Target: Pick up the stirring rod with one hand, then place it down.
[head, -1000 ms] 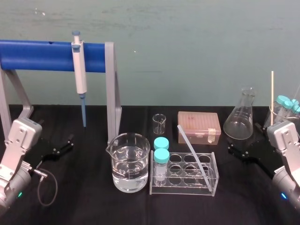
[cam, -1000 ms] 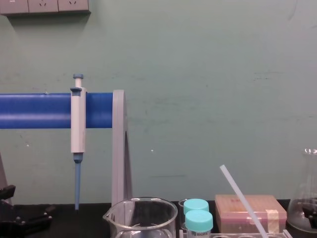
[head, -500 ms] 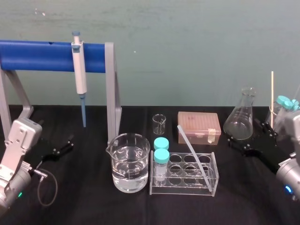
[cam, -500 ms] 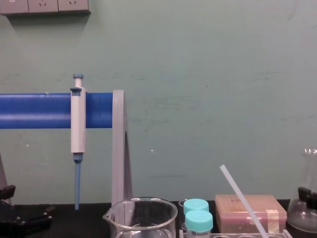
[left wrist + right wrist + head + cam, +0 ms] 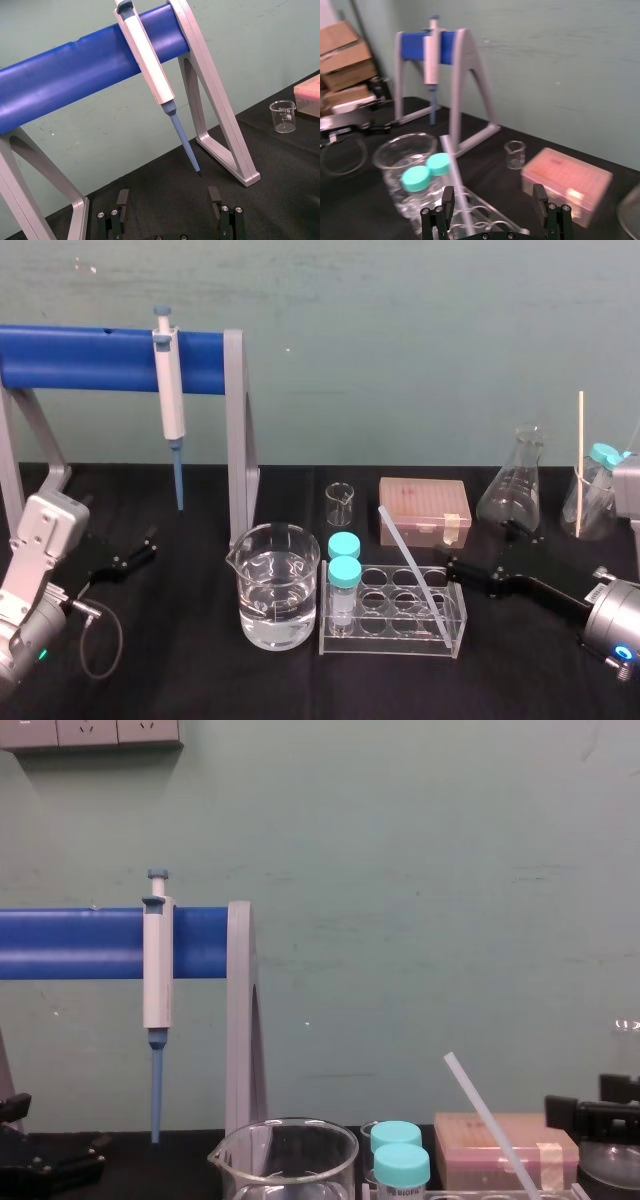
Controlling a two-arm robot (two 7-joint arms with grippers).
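Since your right hand (image 5: 462, 566), spread wide, sits near the rod (image 5: 405, 552) leaning in the rack (image 5: 400, 645), an off-centre close could drag the rack askew.

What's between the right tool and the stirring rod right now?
Nothing stands between them. In the head view, the open right tool faces the stirring rod across empty holes of the clear rack.

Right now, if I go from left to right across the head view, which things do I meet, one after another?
Left gripper, pipette, large beaker, two capped tubes, stirring rod, right gripper, conical flask.
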